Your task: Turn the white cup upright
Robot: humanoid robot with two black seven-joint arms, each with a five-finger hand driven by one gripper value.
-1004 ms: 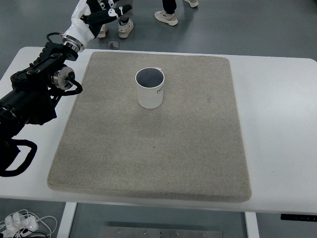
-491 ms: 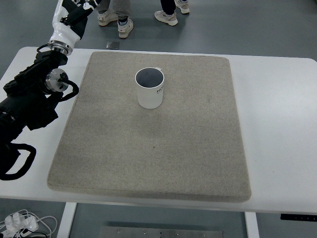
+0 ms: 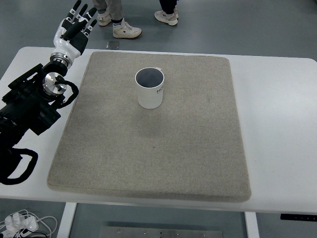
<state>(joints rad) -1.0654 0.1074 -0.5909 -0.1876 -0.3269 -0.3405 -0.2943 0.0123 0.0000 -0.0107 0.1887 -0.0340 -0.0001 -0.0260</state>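
A white cup [image 3: 150, 89] stands upright on the grey mat [image 3: 153, 148], its dark opening facing up, in the mat's far middle. My left hand [image 3: 76, 24] is raised beyond the table's far left edge, well left of the cup, fingers spread and holding nothing. Its black arm [image 3: 30, 101] runs along the table's left side. The right arm does not show.
The mat lies on a white table [image 3: 277, 124]. A person's shoes [image 3: 127, 31] stand on the floor past the far edge, near my left hand. White cables [image 3: 20, 221] lie on the floor at the bottom left.
My left hand has turned and drawn back toward the left, its fingers now spread and in full view. The cup has not moved. The person's feet have shifted.
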